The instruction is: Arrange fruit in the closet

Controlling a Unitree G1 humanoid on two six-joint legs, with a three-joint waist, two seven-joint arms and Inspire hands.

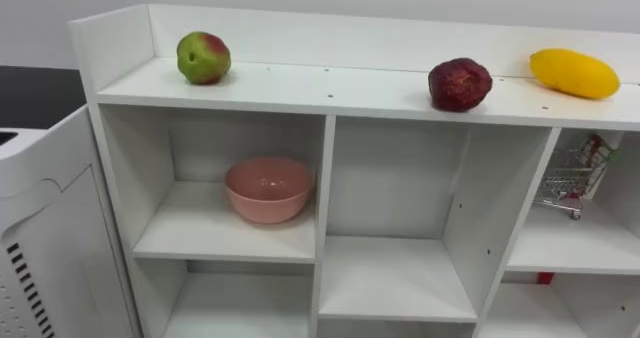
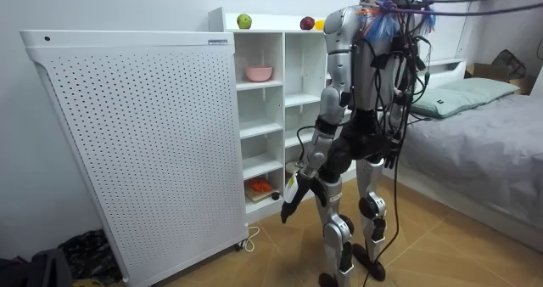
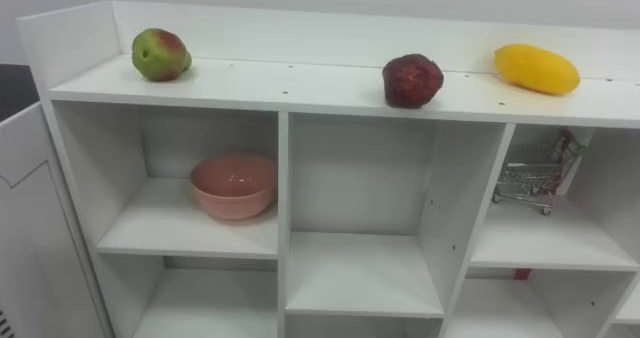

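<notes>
Standing at the white shelf (image 1: 390,88), left arm hanging straight down beside the thigh, left hand (image 2: 290,204) low; open and empty. Apple (image 1: 203,58), dark red fruit (image 1: 459,84) and mango (image 1: 574,73) sit well apart on top. Pink bowl (image 1: 268,189) sits in the upper left compartment.

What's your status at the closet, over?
Left hand hanging low beside the closet. Apple, dark red fruit, yellow fruit on its top, apart. Pink bowl occupies upper left compartment.
</notes>
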